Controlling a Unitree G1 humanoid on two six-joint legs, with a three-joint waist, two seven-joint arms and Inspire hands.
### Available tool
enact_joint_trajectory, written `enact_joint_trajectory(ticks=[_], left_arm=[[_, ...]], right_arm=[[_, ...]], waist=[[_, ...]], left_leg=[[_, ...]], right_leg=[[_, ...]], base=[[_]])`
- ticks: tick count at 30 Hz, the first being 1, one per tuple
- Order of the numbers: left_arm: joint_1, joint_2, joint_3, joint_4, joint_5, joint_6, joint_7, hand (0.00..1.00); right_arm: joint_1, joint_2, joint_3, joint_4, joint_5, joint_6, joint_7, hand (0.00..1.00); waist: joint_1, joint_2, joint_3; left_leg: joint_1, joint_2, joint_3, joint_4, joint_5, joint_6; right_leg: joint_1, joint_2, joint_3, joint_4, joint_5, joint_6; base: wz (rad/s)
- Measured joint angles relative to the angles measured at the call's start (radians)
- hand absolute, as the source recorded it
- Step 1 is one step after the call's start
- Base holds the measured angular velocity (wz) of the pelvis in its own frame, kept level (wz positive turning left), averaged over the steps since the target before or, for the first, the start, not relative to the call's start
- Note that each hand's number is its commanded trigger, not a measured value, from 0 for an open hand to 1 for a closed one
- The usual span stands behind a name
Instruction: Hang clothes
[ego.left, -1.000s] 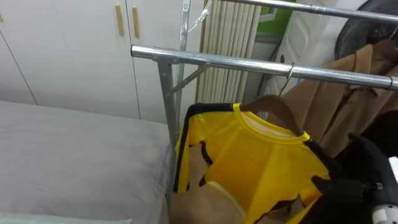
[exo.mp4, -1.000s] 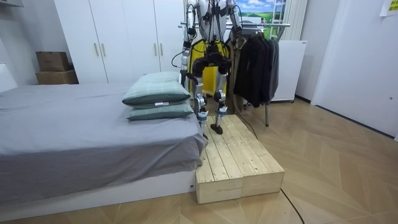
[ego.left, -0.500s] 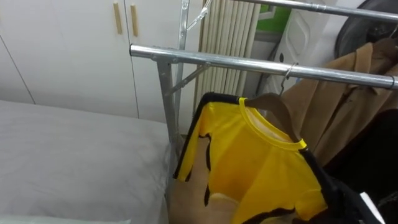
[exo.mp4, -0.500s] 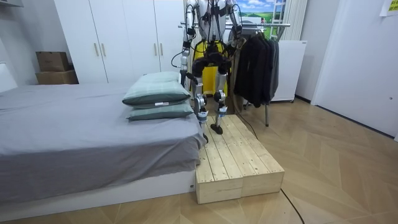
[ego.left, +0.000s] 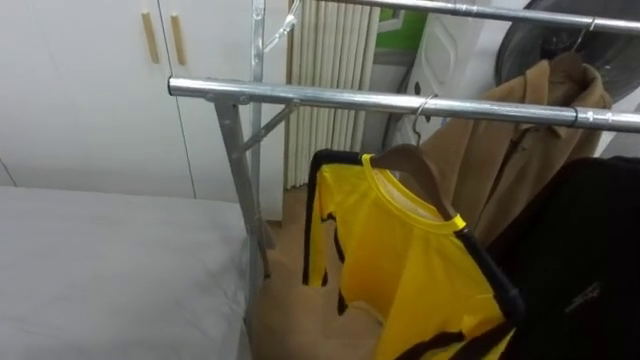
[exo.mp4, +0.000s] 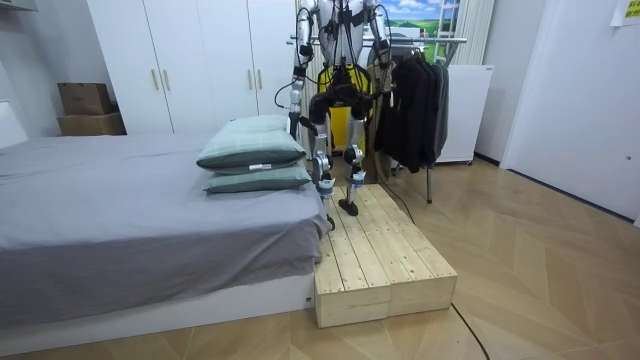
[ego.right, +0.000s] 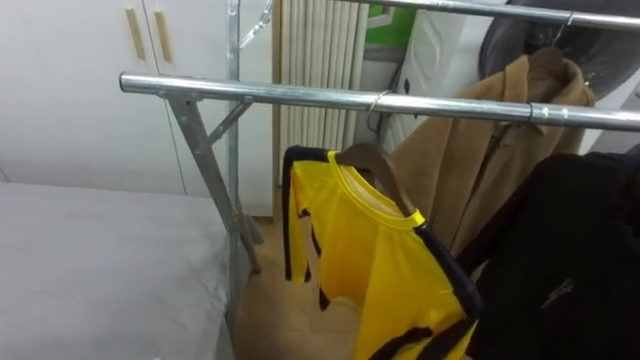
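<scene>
Yellow shirt (ego.left: 420, 270) on its hanger (ego.left: 405, 165), hooked over the rail (ego.left: 330, 96): the hanging step looks done.
Nearest is the grey bed (ego.left: 110, 270). The next move probably calls for fetching another garment. The hands are too small to judge. A brown coat (ego.left: 520, 140) hangs beyond, with the wardrobe (ego.left: 90, 90) behind.
</scene>
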Motion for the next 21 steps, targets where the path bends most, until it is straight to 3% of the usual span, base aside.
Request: enact_joint_trajectory(ticks=[6, 10, 21], left_arm=[[-0.001, -0.011, 0.002, 0.038, -0.003, -0.005, 0.0, 0.0], [-0.003, -0.015, 0.002, 0.058, -0.011, -0.023, 0.002, 0.0], [-0.009, -0.025, 0.001, 0.07, -0.01, -0.023, 0.002, 0.0]], right_arm=[[0.001, 0.008, -0.011, 0.198, 0.004, -0.007, 0.013, 0.0], [-0.02, 0.025, -0.018, 0.309, 0.023, -0.014, 0.022, 0.0], [-0.031, 0.029, 0.0, 0.443, 0.08, -0.022, 0.044, 0.0]], waist=[[-0.019, 0.018, -0.0072], [-0.016, 0.03, -0.0049], [-0.019, 0.05, -0.0047]], left_leg=[[0.006, 0.0, 0.009, -0.002, -0.001, -0.001], [0.01, -0.002, 0.011, -0.004, -0.006, 0.008], [0.01, -0.001, 0.015, -0.004, -0.009, 0.008]], right_leg=[[-0.001, -0.002, 0.006, 0.004, 0.001, 0.001], [-0.003, 0.01, 0.023, 0.001, 0.001, 0.004], [-0.004, 0.01, 0.021, 0.005, 0.004, 0.001]], base=[[-0.04], [-0.09], [-0.02]])
